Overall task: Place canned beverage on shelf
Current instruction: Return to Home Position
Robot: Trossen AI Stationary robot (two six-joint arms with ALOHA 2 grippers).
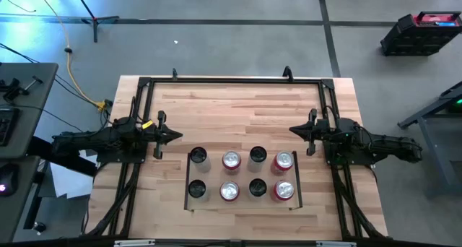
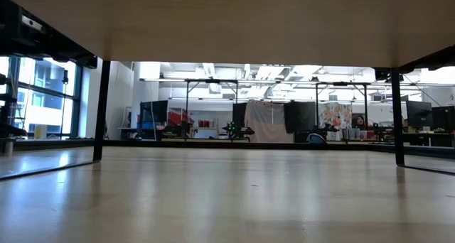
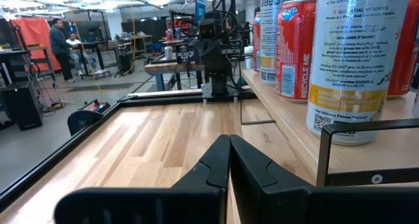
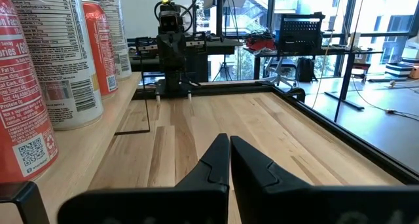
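Eight cans (image 1: 231,159) upright on shelf (image 1: 244,175) | left gripper (image 1: 179,136) pressed together | right gripper (image 1: 292,129) pressed together

- High view: even overhead light on the tabletop (image 1: 238,106) — the cans (image 1: 231,160) throw only short, soft shadows.
- A blue glow spills over the floor (image 1: 29,27) at the far left.
- Low view: the ceiling lights (image 2: 298,71) burn white, with a pale sheen on the surface below.
- Right wrist view — daylight glares through the windows (image 4: 386,14).
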